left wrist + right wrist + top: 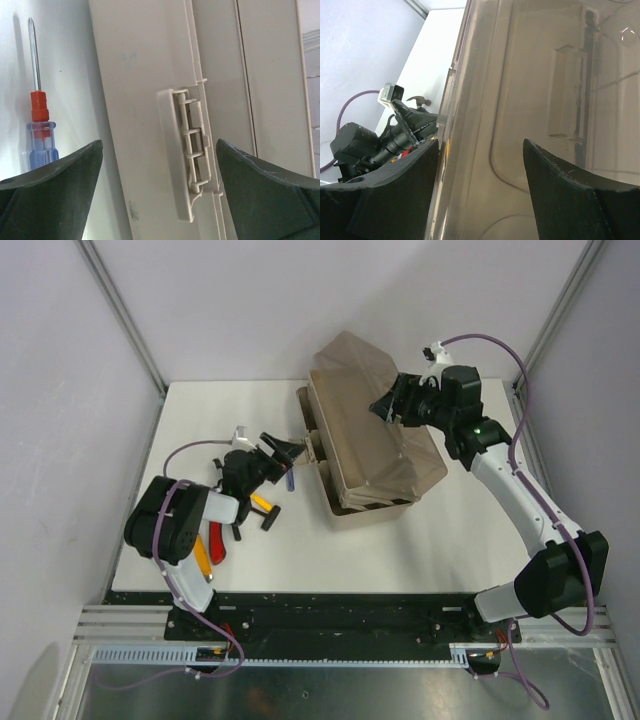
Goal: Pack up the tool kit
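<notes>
1 toolbox (350, 515), 2 robot arms (185, 525) (510, 480), 1 screwdriver (39, 127), 1 red-handled tool (215, 540), 2 yellow-handled tools (260, 502) (203, 560)

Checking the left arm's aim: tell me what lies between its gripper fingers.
In the left wrist view, the beige latch of the toolbox shows between the fingers of the open left gripper; the screwdriver lies outside, to their left.
</notes>
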